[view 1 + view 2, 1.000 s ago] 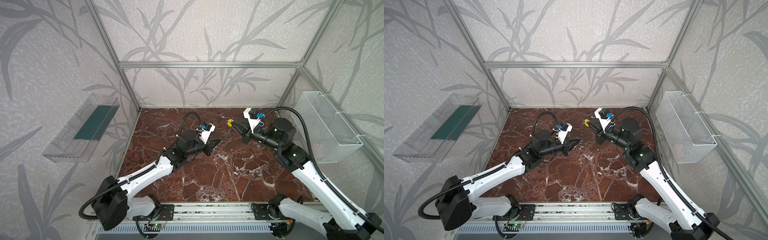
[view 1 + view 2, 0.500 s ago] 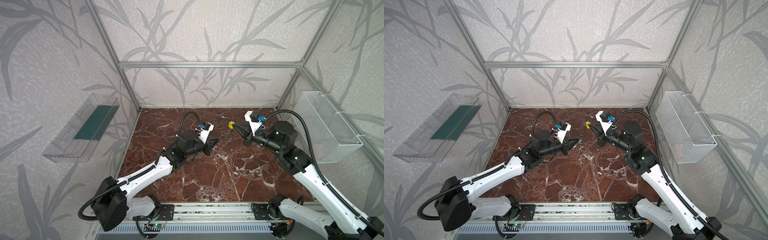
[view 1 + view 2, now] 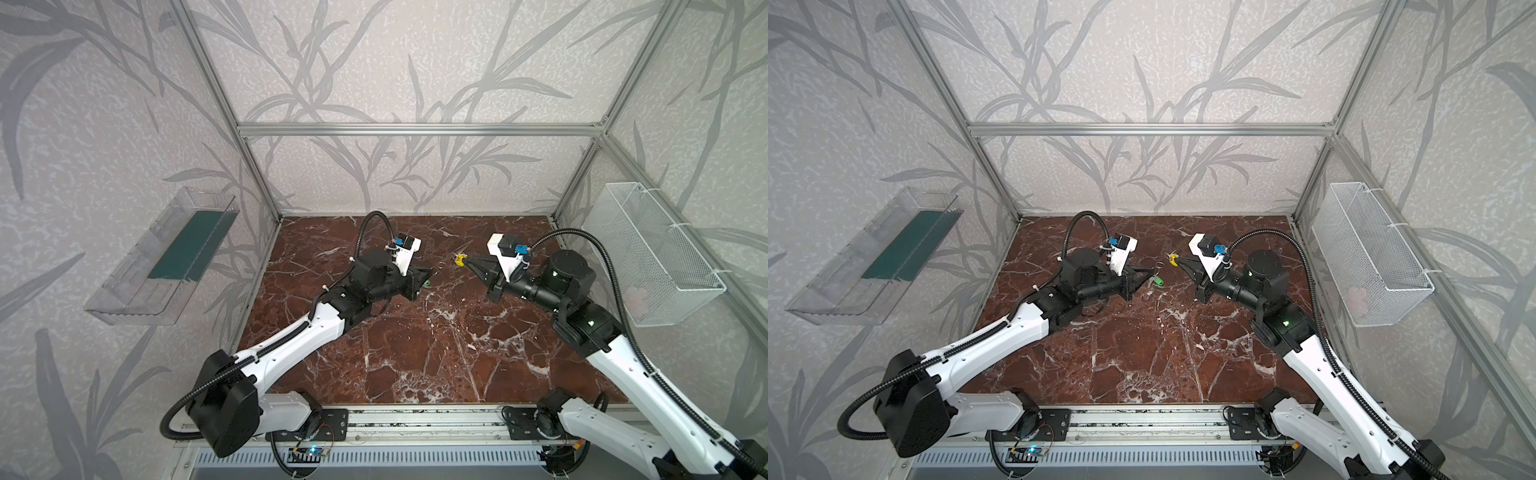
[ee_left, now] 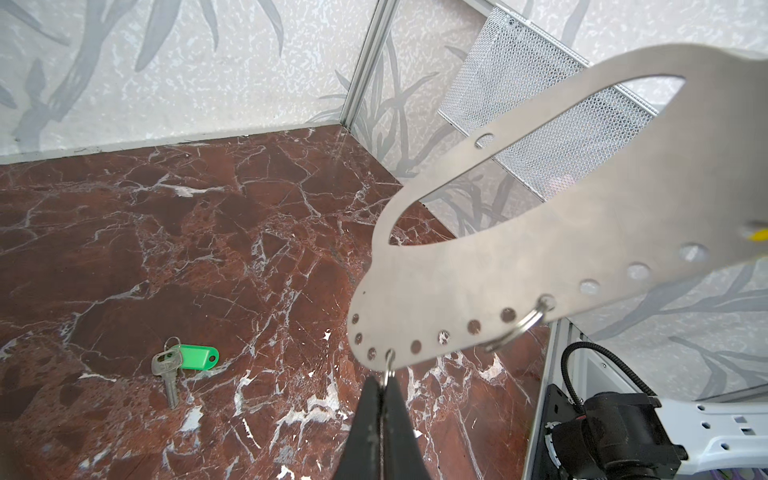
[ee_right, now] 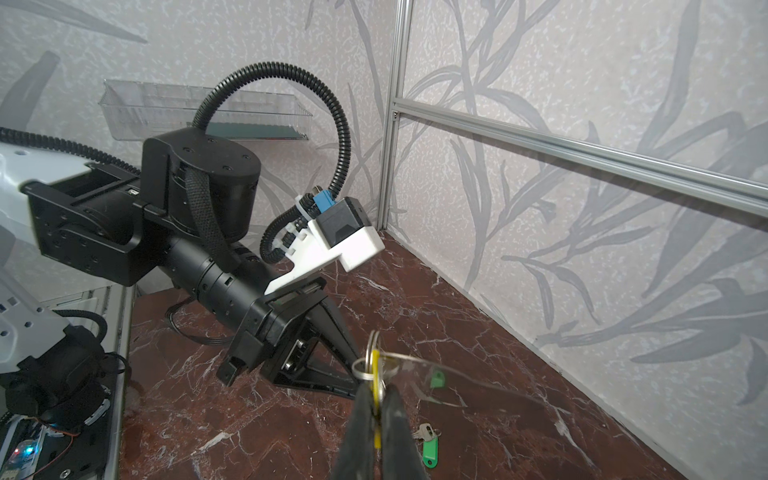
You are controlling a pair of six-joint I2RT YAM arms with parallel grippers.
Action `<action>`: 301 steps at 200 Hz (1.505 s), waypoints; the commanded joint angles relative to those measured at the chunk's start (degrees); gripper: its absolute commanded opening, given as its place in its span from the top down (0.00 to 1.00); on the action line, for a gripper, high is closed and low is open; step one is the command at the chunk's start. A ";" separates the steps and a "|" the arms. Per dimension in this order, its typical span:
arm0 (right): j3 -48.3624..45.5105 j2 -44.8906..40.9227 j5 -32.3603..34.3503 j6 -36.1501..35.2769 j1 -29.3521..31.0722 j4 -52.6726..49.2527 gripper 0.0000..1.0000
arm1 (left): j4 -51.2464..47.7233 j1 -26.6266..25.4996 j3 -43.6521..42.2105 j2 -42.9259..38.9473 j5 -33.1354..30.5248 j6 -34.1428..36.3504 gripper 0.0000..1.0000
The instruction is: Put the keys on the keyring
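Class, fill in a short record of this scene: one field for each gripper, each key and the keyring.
left gripper: shut on a small ring in the keyring's edge hole
keyring: held above the table
right gripper: shut on the yellow tag
green-tagged key: lying flat on the table, apart from both grippers
yellow tag joined to keyring: cannot tell

Left arm (image 3: 291, 347), right arm (image 3: 640, 395): white link shells, black joint housings with small screws. Ribbed black conduit (image 5: 340, 124) loops at each wrist. White camera mount (image 5: 353, 249), black camera (image 5: 343, 218), blue connector (image 5: 322, 201), white zip ties (image 5: 291, 230). Jaws black, tapering thin. Green LED (image 3: 1285, 322) lit on right arm.
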 commanded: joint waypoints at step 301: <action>4.24 3.06 -19.76 -9.09 -0.83 -12.27 1.00 | -15.18 7.02 14.17 5.97 5.53 -2.46 1.00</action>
